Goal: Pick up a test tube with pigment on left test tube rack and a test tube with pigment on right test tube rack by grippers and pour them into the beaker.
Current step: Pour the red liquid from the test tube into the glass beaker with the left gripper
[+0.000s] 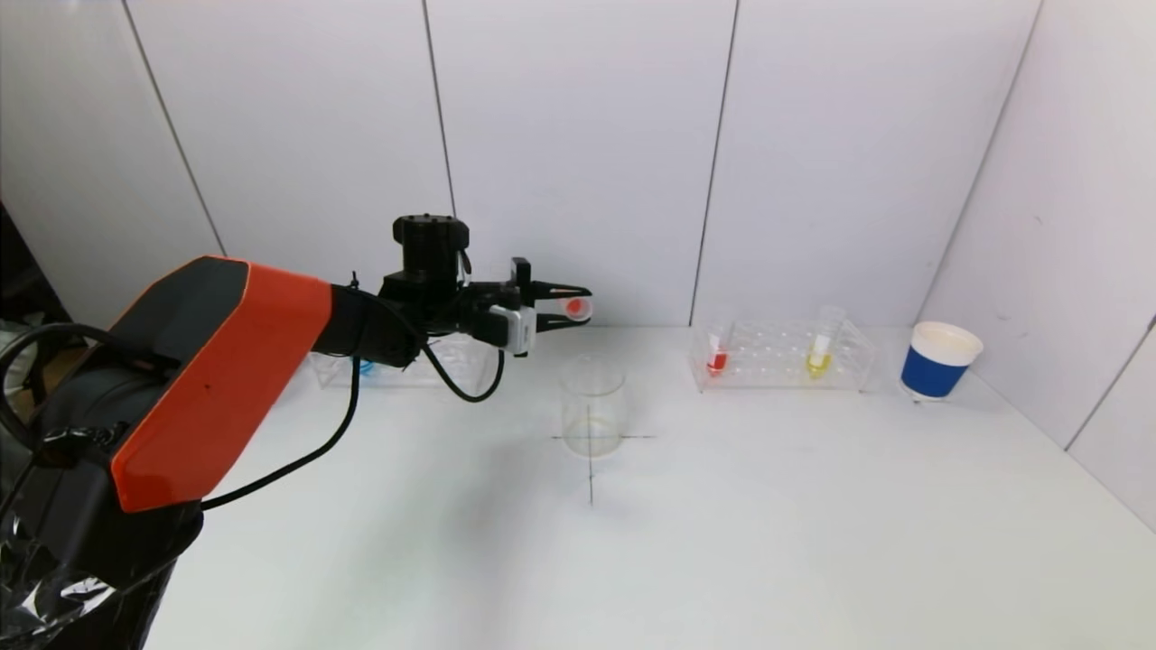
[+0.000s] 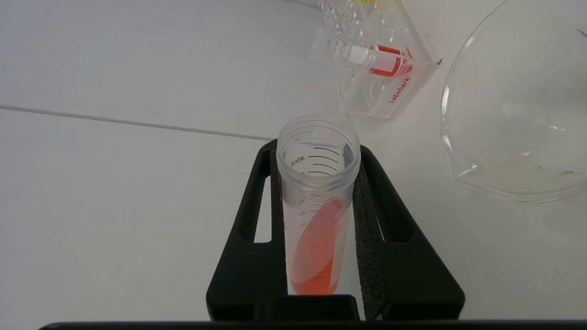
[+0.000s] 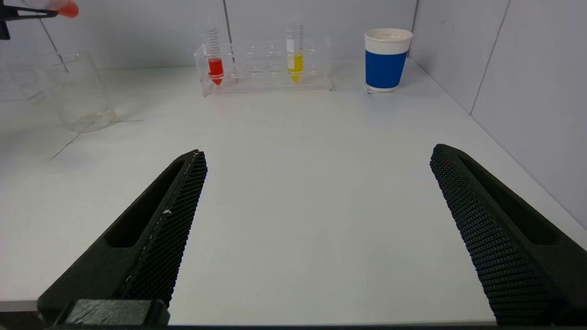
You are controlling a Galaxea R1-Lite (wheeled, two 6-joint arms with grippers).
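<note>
**Inspector:** Presently, the left gripper (image 1: 578,309) is pinching a test tube with orange-red pigment (image 2: 317,215), one finger pressed to each side of the barrel. The tube lies close to horizontal, its open mouth uncapped, and it sits above and just behind the beaker (image 1: 592,406). I judge that posture as the start of a pour; the liquid has run along the lower wall but has not reached the lip.

**Supervisor:** And the beaker itself?

**Inspector:** It stands upright on the crossed marks on the table (image 1: 722,524), between the two racks. It looks empty, though the clear glass makes a thin film hard to rule out.

**Supervisor:** Right side?

**Inspector:** The right gripper (image 3: 316,229) hangs over the near right of the table, its fingers spread wide and holding nothing. The right test tube rack (image 1: 782,354) holds a red tube (image 1: 717,350) at its left end and a yellow tube (image 1: 822,345) further right, both upright.

**Supervisor:** Clearance?

**Inspector:** Open table lies between the right gripper and that rack. A blue paper cup (image 1: 937,361) stands just beside the rack's right end, near the side wall, so an approach to the yellow tube has less margin there. The left test tube rack (image 1: 397,366) is mostly hidden behind the left arm.
</note>
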